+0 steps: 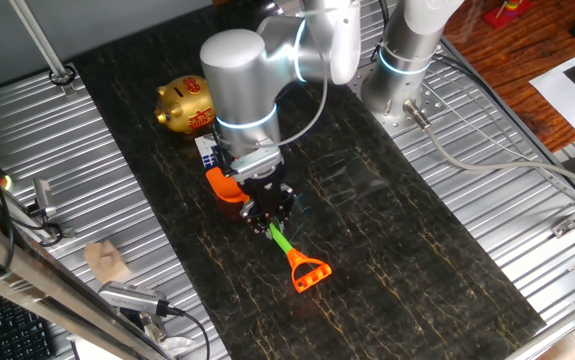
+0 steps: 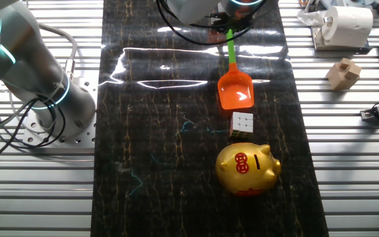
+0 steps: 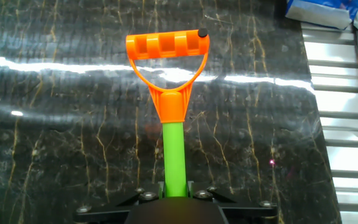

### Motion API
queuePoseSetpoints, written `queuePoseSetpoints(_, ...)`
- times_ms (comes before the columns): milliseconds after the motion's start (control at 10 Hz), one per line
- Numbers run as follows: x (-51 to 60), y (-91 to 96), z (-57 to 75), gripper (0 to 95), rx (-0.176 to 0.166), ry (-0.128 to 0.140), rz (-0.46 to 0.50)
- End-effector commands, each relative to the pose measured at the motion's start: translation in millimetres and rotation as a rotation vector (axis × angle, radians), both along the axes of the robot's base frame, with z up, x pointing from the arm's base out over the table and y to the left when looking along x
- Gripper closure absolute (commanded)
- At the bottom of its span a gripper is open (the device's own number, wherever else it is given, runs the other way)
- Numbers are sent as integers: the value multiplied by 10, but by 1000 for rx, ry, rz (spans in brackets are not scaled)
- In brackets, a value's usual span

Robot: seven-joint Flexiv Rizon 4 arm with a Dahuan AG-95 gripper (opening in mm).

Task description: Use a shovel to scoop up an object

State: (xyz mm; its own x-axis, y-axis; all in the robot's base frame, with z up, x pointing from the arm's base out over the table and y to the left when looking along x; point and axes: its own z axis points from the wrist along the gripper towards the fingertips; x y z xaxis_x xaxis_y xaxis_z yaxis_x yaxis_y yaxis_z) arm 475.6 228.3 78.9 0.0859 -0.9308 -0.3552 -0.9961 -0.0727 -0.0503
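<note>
Work surface: a dark marbled mat (image 2: 176, 164) with gold veining, laid over a ribbed metal table (image 2: 347, 184). On the mat sits a gold piggy bank (image 2: 247, 169). Just behind the piggy bank lies the cube (image 2: 242, 123); beyond the cube, the shovel (image 2: 234, 85) blade. Right of the piggy bank, off the mat, a wooden block (image 2: 345, 72) rests on the ribbed metal.

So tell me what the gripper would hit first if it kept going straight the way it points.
Probably the black tabletop. The gripper is shut on the shovel's green shaft and points down at the table; nothing else sits in that line, though depth is hard to judge.
</note>
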Motion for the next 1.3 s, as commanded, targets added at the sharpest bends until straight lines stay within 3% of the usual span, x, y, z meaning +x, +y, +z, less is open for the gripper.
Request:
queuePoseSetpoints(100, 3, 0, -2, 950, -3, -1, 1)
queuePoseSetpoints(600, 1, -9, -2, 950, 1, -1, 1)
queuePoseSetpoints(1300, -26, -76, 46, 950, 76, -7, 0)
